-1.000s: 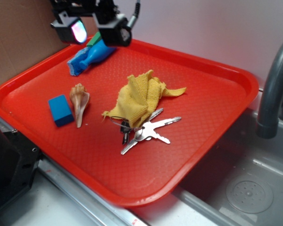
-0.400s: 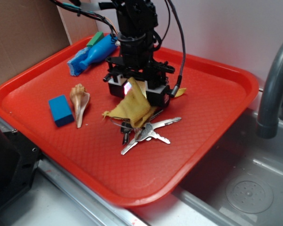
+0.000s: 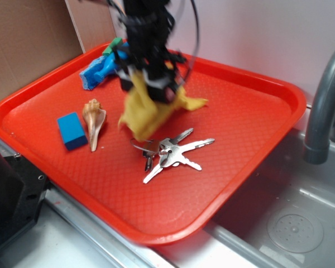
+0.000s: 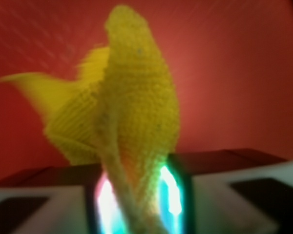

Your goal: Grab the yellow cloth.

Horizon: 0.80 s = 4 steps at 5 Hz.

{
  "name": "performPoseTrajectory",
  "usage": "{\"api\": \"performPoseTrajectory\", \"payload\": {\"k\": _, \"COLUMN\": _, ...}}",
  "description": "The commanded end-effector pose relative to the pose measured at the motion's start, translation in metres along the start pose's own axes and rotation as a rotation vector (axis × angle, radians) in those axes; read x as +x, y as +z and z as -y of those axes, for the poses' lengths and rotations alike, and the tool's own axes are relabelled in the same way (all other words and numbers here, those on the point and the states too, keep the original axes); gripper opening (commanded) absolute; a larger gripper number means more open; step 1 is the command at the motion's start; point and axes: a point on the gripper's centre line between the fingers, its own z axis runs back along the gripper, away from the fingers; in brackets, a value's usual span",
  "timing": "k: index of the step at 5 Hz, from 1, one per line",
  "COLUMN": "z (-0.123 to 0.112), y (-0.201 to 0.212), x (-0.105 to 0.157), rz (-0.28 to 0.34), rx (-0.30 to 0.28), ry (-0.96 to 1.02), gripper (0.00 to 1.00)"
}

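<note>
**Mia:** From the side, what changed?

**Ben:** A moment ago the yellow cloth (image 3: 147,109) lay on the red tray (image 3: 257,111) by the keys (image 3: 170,153). Now the gripper (image 3: 148,84) has lifted it. It is grabbed!

**Mia:** And the wrist view?

**Ben:** The fingers (image 4: 173,192) pinch it. The yellow cloth (image 4: 132,107) hangs long, top to bottom, above the tray.

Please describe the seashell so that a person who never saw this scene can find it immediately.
Look at the red tray and go to its left part. The seashell lies there, just right of the blue block and left of the yellow cloth. It alone is tan, ridged and tapering to a long point.
</note>
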Motion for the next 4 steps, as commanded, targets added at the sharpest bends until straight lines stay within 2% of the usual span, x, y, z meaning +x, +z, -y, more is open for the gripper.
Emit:
{"api": "performPoseTrajectory", "payload": {"k": 1, "z": -0.045, "y": 0.115, "x": -0.004, "rz": 0.127, "rx": -0.012, "ry": -0.105, "gripper": 0.00}}
{"api": "performPoseTrajectory", "payload": {"k": 2, "z": -0.037, "y": 0.154, "x": -0.004, "rz": 0.168, "rx": 0.072, "ry": -0.003, "gripper": 0.00}}
{"api": "performPoseTrajectory", "payload": {"k": 4, "z": -0.031, "y": 0.154, "x": -0.003, "rz": 0.169, "rx": 0.103, "ry": -0.038, "gripper": 0.00}}
